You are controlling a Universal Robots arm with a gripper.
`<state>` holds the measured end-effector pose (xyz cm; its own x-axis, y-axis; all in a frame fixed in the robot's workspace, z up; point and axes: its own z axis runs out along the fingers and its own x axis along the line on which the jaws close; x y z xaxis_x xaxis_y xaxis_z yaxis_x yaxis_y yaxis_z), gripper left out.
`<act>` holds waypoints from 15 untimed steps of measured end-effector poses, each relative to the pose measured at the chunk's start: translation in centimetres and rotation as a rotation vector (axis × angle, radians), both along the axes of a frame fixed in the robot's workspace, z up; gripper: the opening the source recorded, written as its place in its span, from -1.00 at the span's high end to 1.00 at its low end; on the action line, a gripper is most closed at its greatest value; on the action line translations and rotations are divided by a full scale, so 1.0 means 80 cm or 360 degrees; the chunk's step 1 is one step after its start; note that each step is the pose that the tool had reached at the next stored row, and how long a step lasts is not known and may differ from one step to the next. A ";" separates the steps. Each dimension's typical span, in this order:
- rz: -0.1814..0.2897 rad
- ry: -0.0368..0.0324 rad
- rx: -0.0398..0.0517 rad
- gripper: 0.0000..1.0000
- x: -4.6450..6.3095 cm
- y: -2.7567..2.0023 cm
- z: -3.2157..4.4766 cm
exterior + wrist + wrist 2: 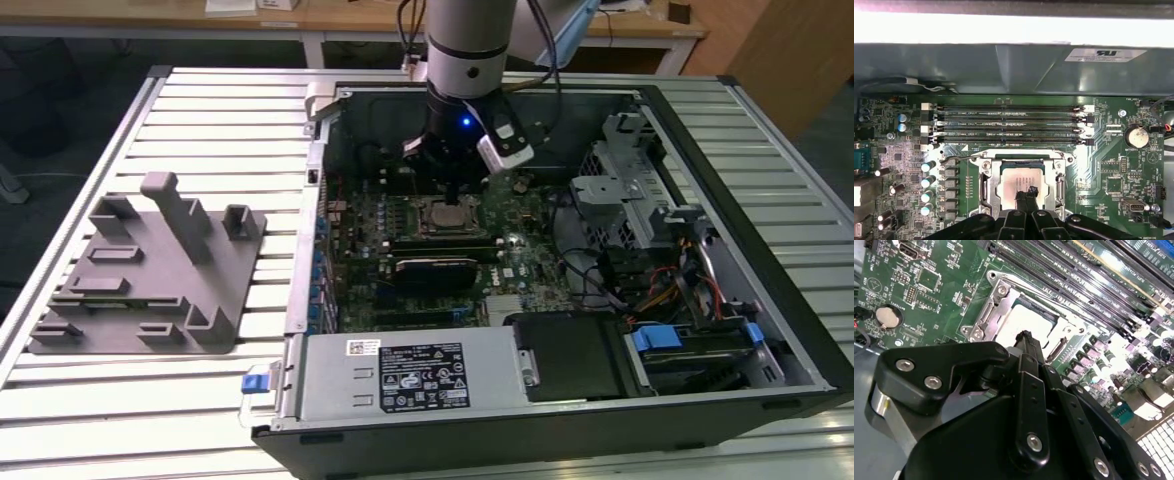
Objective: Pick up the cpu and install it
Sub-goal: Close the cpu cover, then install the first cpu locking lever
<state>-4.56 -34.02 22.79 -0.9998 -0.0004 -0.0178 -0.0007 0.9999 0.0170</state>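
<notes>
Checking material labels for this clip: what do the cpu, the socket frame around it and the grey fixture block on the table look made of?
The cpu: pale silvery top plate with a soft sheen, probably metal. The socket frame: bright bare metal, likely steel, glinting under the light and fixed with screw heads. The fixture block: uniform matte grey with no shine, seemingly plastic.

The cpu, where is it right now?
The cpu lies in the metal socket frame on the motherboard, beside the memory slots, right under the tool; in the exterior view, inside the open computer case, nearer its far wall.
</notes>
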 end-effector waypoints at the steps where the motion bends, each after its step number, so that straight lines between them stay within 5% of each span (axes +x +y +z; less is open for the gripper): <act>1: 0.0000 0.0000 0.0000 0.79 0.000 0.0000 0.0000; 15: 0.0000 0.0000 0.0000 0.79 -0.003 0.0000 0.0009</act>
<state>-4.77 -34.02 22.86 -0.9998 -0.0004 -0.0177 -0.0007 0.9999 0.0167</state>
